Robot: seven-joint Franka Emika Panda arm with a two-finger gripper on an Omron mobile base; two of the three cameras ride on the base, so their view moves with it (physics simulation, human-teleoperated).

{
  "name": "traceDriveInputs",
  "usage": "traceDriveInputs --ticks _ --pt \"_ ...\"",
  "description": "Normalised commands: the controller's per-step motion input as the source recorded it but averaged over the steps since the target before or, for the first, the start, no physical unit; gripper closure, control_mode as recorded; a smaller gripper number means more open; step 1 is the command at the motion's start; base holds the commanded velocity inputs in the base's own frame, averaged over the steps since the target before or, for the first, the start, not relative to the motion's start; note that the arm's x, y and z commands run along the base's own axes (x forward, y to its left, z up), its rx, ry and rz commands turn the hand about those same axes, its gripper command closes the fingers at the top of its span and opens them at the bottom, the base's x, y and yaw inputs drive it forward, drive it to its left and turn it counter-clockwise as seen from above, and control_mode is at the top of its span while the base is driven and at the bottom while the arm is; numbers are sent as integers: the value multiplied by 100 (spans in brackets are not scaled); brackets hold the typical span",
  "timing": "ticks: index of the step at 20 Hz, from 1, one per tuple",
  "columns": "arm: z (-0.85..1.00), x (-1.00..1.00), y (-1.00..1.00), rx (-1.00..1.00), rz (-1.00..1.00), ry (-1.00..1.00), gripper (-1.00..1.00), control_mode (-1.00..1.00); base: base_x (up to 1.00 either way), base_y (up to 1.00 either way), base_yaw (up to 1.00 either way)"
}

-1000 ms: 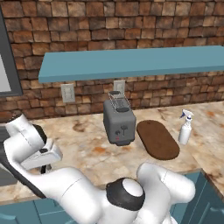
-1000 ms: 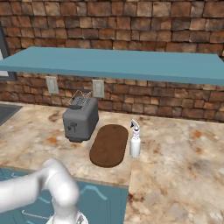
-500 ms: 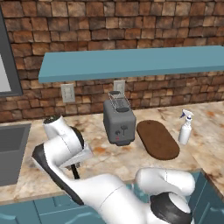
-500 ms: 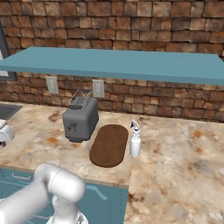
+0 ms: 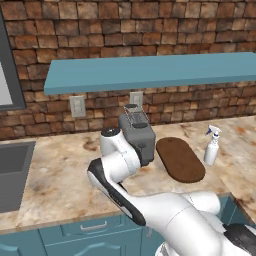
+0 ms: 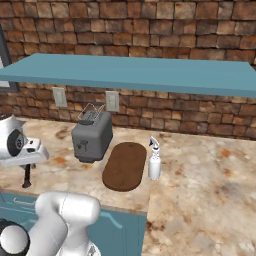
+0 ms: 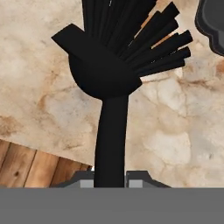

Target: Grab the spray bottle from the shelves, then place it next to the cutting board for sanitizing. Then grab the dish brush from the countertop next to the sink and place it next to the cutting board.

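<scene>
The gripper clenches the brush low on its slim, stiff handle, the light tool hanging over the countertop left of the board, likely prone to swivelling.

You get even, bright rendered light with no glare. Soft shadow lies under the shelves on the brick. The hand view looks coarse, slightly blurred.

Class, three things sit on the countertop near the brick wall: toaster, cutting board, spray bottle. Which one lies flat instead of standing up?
The cutting board, the dark brown oval slab between the others. The grey toaster and the white spray bottle both stand upright.
</scene>
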Motion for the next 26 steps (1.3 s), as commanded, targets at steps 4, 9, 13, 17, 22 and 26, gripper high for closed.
traceDriveInputs --ticks 4,9,13,17,22,26 --pt "11 18 -82 0 23 -4 100 -100 0 0 0" --pt "1 29 -72 0 23 0 100 -100 0 0 0" --pt "-1 24 -72 0 25 0 100 -100 0 0 0" --pt "-5 48 -72 0 32 0 100 -100 0 0 0" --pt "-19 19 -72 0 24 5 100 -100 0 0 0" --pt "-19 -13 -79 0 9 0 100 -100 0 0 0"
